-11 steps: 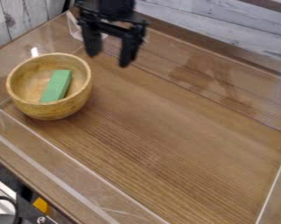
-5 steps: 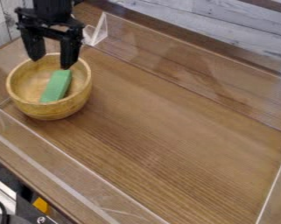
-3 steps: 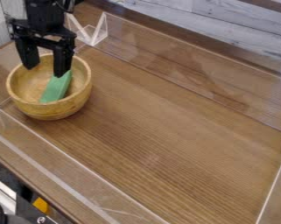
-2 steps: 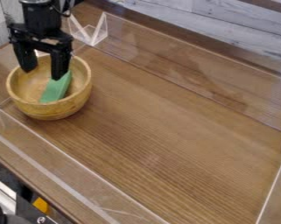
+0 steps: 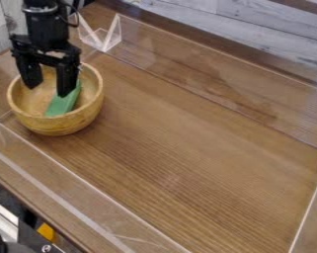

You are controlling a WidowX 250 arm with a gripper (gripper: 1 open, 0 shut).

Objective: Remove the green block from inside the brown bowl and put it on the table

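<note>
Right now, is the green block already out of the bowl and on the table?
No, the green block still lies inside the brown bowl, with the open gripper above it.

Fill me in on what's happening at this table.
A robot arm has its open gripper down over the brown bowl, with the fingers on either side above the green block. The block lies inside the bowl, and nothing looks grasped at this moment. Putting the block on the table is not yet done.
</note>
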